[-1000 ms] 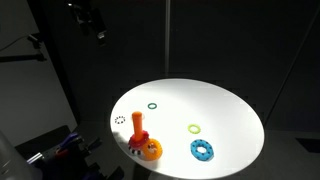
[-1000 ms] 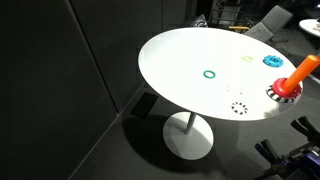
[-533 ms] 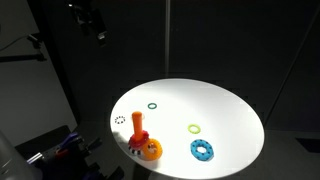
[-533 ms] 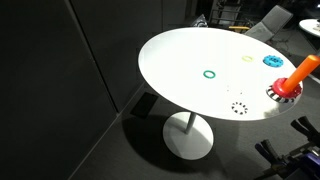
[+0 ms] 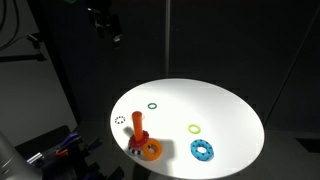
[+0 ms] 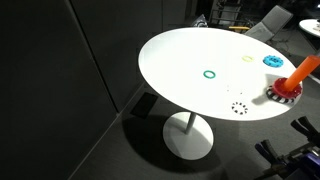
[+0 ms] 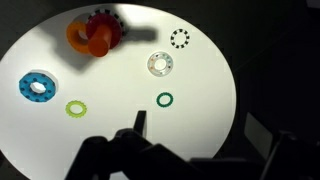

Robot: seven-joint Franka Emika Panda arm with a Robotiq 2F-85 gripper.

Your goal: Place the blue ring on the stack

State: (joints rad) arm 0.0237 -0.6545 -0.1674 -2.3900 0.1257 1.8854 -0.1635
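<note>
The blue ring (image 5: pixel 203 150) lies flat on the round white table (image 5: pixel 225 110), near its edge; it also shows in an exterior view (image 6: pixel 271 61) and in the wrist view (image 7: pixel 37 86). The stack (image 5: pixel 139 126) is an upright orange-red peg on a reddish base, seen in both exterior views (image 6: pixel 298 74) and in the wrist view (image 7: pixel 98 41). A thick orange ring (image 5: pixel 151 150) lies against its base. My gripper (image 7: pixel 200 128) is open and empty, high above the table and far from both; in an exterior view it hangs dark at the top (image 5: pixel 108 28).
A thin green ring outline (image 7: pixel 164 99), a thin yellow-green ring outline (image 7: pixel 76 108), a white ring (image 7: pixel 160 64) and a black dotted ring (image 7: pixel 179 38) lie on the table. The surroundings are dark. Cables and equipment sit beside the table (image 5: pixel 60 145).
My gripper has shifted a little to the right at the top of the exterior view. The rings and the stack have not moved.
</note>
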